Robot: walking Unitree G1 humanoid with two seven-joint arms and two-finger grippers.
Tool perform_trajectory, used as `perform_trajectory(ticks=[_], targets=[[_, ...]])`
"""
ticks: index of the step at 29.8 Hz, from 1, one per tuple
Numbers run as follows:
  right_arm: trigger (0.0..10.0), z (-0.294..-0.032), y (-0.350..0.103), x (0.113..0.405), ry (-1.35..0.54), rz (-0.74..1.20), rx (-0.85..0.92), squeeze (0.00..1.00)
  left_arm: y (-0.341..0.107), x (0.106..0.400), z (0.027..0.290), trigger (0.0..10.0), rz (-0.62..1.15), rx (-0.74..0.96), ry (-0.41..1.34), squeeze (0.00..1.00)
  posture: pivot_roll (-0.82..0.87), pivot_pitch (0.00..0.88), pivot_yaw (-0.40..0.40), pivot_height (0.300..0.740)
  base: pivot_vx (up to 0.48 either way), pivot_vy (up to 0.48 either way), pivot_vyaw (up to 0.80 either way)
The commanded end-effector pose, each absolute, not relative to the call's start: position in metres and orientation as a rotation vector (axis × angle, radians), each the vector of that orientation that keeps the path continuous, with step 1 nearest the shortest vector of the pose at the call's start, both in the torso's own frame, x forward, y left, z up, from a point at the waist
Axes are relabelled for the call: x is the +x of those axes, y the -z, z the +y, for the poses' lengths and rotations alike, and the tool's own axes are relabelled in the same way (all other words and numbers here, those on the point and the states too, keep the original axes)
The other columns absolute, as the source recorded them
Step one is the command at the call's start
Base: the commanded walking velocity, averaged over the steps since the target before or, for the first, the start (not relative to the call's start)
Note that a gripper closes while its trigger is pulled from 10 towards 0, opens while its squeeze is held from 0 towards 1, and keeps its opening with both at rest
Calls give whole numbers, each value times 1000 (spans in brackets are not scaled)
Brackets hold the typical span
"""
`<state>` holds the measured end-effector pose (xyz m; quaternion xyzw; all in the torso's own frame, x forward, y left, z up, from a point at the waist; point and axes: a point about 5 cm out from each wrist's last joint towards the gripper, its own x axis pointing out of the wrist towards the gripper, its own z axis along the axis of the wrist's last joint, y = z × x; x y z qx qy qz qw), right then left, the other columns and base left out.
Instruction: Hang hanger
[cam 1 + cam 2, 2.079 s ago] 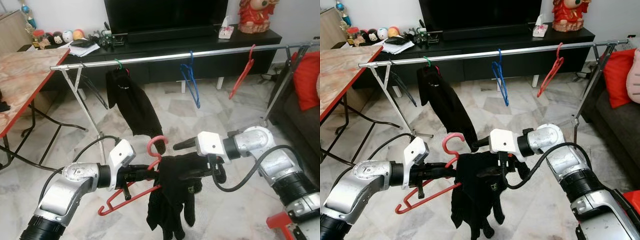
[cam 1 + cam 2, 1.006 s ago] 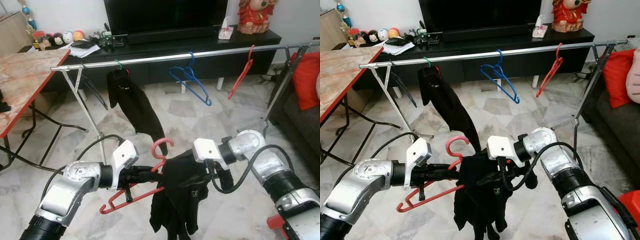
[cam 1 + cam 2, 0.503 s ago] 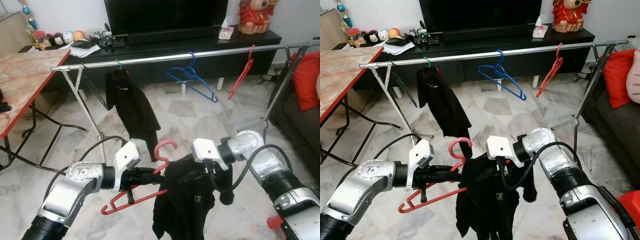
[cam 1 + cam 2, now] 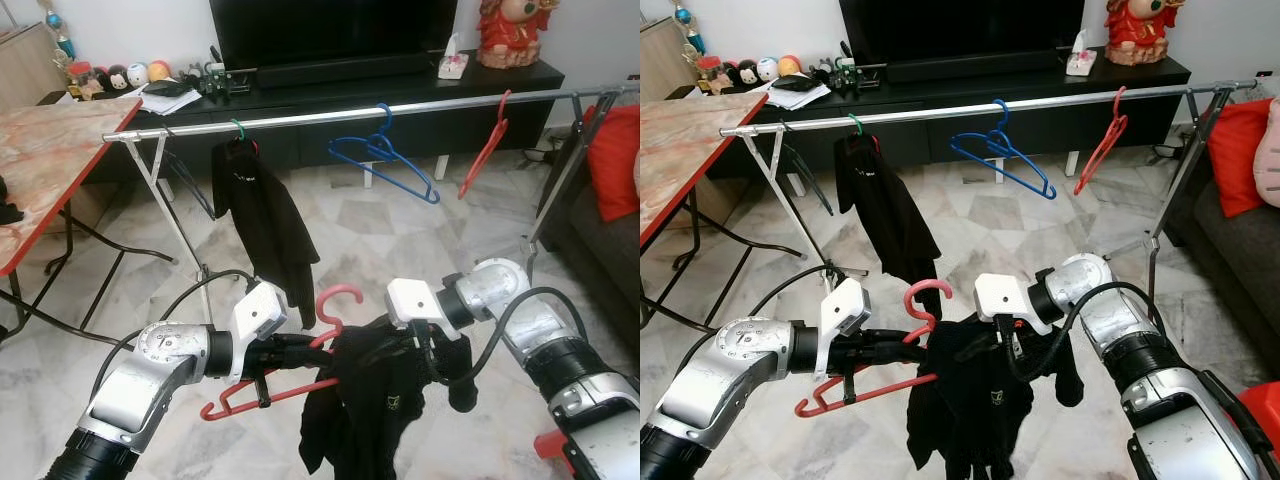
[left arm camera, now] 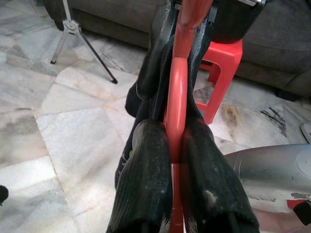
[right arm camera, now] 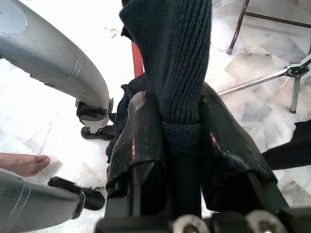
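The left tool (image 5: 176,145) is clamped on the red hanger (image 4: 300,370), its two black fingers (image 5: 146,170) pressed against either side of the hanger's bar in the left wrist view. The hanger is held low in front of the robot, well short of the rail, its hook (image 4: 338,298) curving upward and its far end sloping down toward the floor. A dark knitted garment (image 4: 365,410) is draped over the hanger and hangs below it.

The right tool (image 6: 170,126) is closed on a fold of that same garment; in the right wrist view the ribbed knit runs up between the two fingers (image 6: 138,141), with the red bar just behind it. The two tools sit close together, left and right of the garment's top.

Beyond them the silver clothes rail (image 4: 330,113) spans the room on folding legs. On it hang a black garment (image 4: 262,215) on a green-hooked hanger near the left end, a blue hanger (image 4: 385,165) tilted at the middle, and another red hanger (image 4: 484,148) toward the right. Behind the rail stand a black TV cabinet (image 4: 500,85) and screen. A tabletop (image 4: 45,160) with a red edge is at the left, and a red stool (image 5: 221,73) stands by the grey sofa in the left wrist view. A person's bare foot (image 6: 22,164) rests on the marble floor (image 4: 350,240).
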<state>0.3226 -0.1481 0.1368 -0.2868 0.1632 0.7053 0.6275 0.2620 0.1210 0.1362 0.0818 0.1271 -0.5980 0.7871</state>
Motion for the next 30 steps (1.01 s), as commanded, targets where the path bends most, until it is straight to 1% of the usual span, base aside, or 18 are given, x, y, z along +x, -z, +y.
perform_trajectory(ticks=[1,8,10,17,18,20,21,30], targets=[[0,-142,-133,319,-1668,385,-677,0,-155,271,120,10000,167,201,1268,0,-56,0,108,740,0,0,0],[0,-140,-130,316,-1690,398,-675,0,-158,273,119,10000,140,227,1258,0,-54,0,108,740,0,0,0],[0,-140,-129,316,-1693,400,-676,0,-156,274,119,10000,144,259,1253,0,-54,0,108,740,0,0,0],[0,-139,-126,315,-1697,411,-693,0,-154,277,121,10000,154,260,1228,0,-53,0,109,740,0,0,0],[0,-139,-126,315,-1697,412,-694,0,-154,278,121,10000,153,264,1222,627,-52,0,110,740,0,0,0],[0,-139,-126,315,-1697,411,-693,0,-154,278,122,10000,152,267,1219,627,-52,0,110,740,0,0,0],[0,-139,-126,315,-1696,412,-694,0,-153,279,122,10000,155,267,1218,1000,-52,0,110,740,0,0,0],[0,-145,-123,317,-1665,434,-721,0,-151,278,124,10000,171,268,1234,1000,-52,0,115,740,0,0,0]])
